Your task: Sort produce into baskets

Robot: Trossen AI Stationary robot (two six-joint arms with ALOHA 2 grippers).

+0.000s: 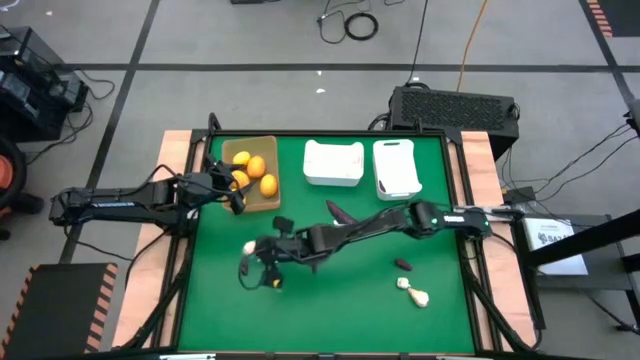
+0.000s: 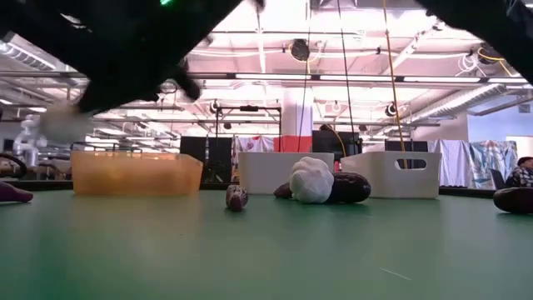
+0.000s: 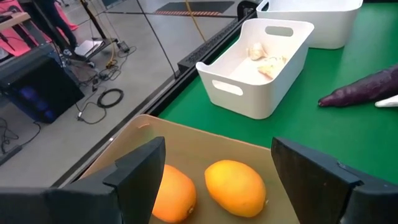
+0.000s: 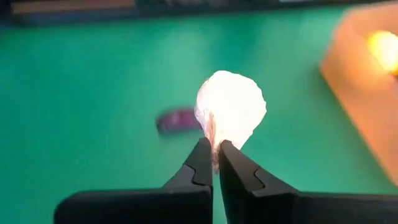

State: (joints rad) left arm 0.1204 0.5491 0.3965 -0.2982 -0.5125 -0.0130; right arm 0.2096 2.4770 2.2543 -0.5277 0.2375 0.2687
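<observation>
My right gripper [image 1: 252, 250] reaches over the table's middle left and is shut on a white garlic bulb [image 4: 230, 107], which also shows in the high view [image 1: 248, 246]. My left gripper [image 3: 214, 165] is open and empty above the tan tray [image 1: 272, 145], which holds several orange fruits [image 3: 235, 186]. The nearer white bin [image 3: 261, 62] holds garlic pieces. A long purple eggplant [image 1: 340, 212] lies on the table. A small purple piece [image 1: 403, 264] and two garlic bulbs [image 1: 412, 291] lie at the near right. My right gripper pinches the garlic bulb by its narrow end [image 4: 214, 142] between its two fingertips [image 4: 202, 155]. The bulb's round body stands out beyond the fingertips. The bulb is lifted clear of the table, as the low view [image 2: 62, 123] shows.
The second white bin [image 1: 396, 167] stands at the far right, beside the first [image 1: 333, 162]. A small purple piece [image 4: 177, 120] lies on the green table below the held bulb. The near half of the table [image 1: 340, 320] is mostly bare green.
</observation>
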